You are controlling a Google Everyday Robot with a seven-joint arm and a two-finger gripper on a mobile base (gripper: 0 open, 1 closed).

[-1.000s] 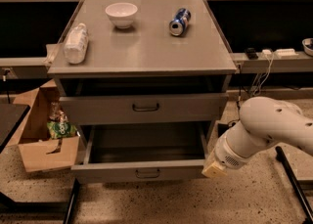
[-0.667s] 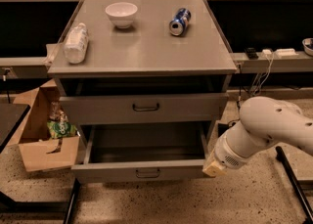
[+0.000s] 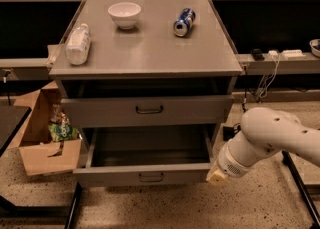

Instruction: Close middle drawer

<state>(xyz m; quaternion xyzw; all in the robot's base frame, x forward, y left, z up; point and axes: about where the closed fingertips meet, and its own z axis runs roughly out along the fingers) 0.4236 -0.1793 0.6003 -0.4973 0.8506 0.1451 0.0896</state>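
Middle drawer [image 3: 115, 176] stands open — gripper [image 3: 217, 176] at its right front corner

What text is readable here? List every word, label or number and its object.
None can be read.
Blue drink can: markings unreadable.
Green packet in the cardboard box: white lettering unreadable.
Clear plastic bottle: label unreadable.
Gripper, by the open grey metal middle drawer's right front corner: no text.

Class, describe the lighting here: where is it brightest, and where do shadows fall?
Camera view: brightest on the cabinet top; the white bowl casts a soft shadow in front of itself; the open middle drawer is shaded inside; the gripper, at its front corner on the picture's right, is lit.
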